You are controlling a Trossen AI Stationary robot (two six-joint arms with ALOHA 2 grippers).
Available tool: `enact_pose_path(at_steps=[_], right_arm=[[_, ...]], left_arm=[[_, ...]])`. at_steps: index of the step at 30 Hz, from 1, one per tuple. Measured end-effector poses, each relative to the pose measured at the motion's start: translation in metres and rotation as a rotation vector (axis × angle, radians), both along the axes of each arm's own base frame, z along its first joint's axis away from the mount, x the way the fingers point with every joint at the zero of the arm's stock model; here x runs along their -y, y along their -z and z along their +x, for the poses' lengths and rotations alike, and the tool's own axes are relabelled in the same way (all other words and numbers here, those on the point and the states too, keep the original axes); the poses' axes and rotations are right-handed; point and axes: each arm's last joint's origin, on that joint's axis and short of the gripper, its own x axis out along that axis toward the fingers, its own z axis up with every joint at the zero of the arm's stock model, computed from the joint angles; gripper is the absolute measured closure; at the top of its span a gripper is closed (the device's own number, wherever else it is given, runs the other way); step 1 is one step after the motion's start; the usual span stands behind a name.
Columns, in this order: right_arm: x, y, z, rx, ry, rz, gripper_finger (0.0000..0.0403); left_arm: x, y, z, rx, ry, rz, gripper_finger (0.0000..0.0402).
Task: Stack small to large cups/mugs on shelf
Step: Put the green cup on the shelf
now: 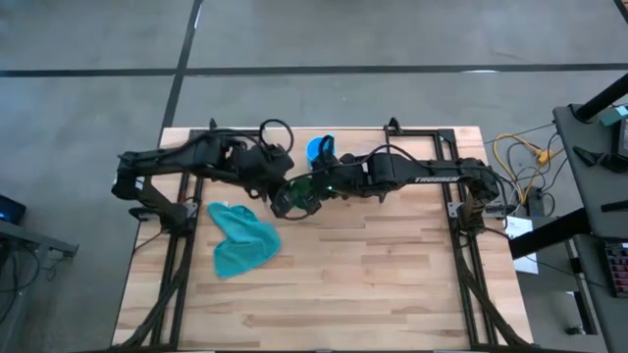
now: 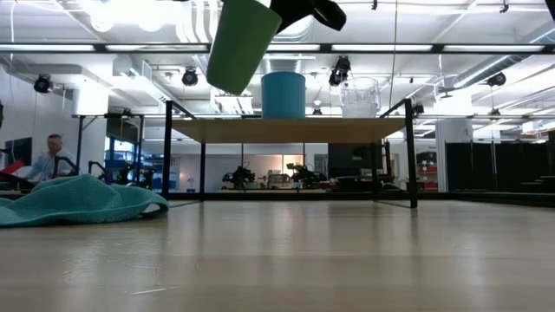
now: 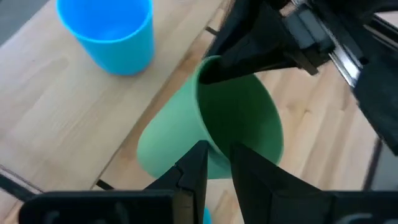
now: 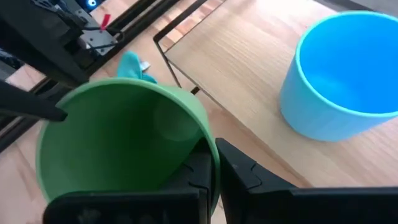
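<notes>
The green cup (image 2: 241,45) hangs tilted in the air in front of the shelf (image 2: 286,130), between both grippers. My right gripper (image 4: 214,163) is shut on one side of its rim. My left gripper (image 3: 219,155) is slightly open at the opposite side of the rim, one finger inside the cup and one outside. The blue cup (image 2: 284,94) and the clear glass cup (image 2: 360,97) stand upright on the shelf board. In the high view the green cup (image 1: 297,196) sits between the two arms, with the blue cup (image 1: 319,149) just beyond. My right gripper pinches the green cup's rim (image 4: 210,144), one finger inside the cup and one outside against its wall. The cup is lifted clear of the table and tilted, its base lower than its mouth. My left gripper straddles the rim's opposite side (image 3: 217,149) with a small gap; whether it touches I cannot tell.
A crumpled teal cloth (image 1: 242,242) lies on the table's left half, also seen low at the left of the low view (image 2: 78,198). The shelf's thin black legs (image 2: 410,156) stand at the far middle. Bare wood (image 1: 392,275) fills the near right.
</notes>
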Motion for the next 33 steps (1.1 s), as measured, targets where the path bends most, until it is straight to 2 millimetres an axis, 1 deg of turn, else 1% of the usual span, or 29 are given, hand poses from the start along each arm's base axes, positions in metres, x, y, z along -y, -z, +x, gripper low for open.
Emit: enact_pose_path(at_steps=[3,9,14,20,33], right_arm=[[0.001,0.003,0.000,-0.007,0.023,0.004,0.0394],[0.001,0.012,0.004,-0.017,0.038,0.009,0.0394],[0.001,0.011,0.007,0.006,0.035,0.006,0.0394],[0.000,0.010,0.007,0.012,0.033,0.006,0.0394],[-0.001,0.009,0.008,0.020,0.027,0.004,0.0394]], left_arm=[[0.003,0.003,0.001,0.002,-0.044,0.022,0.0347],[0.007,0.004,0.000,-0.007,-0.062,0.028,0.0347],[0.007,0.008,0.000,-0.014,-0.086,0.018,0.0347],[0.007,0.007,-0.001,-0.010,-0.087,0.018,0.0347],[0.007,0.007,-0.001,-0.018,-0.055,0.020,0.0347]])
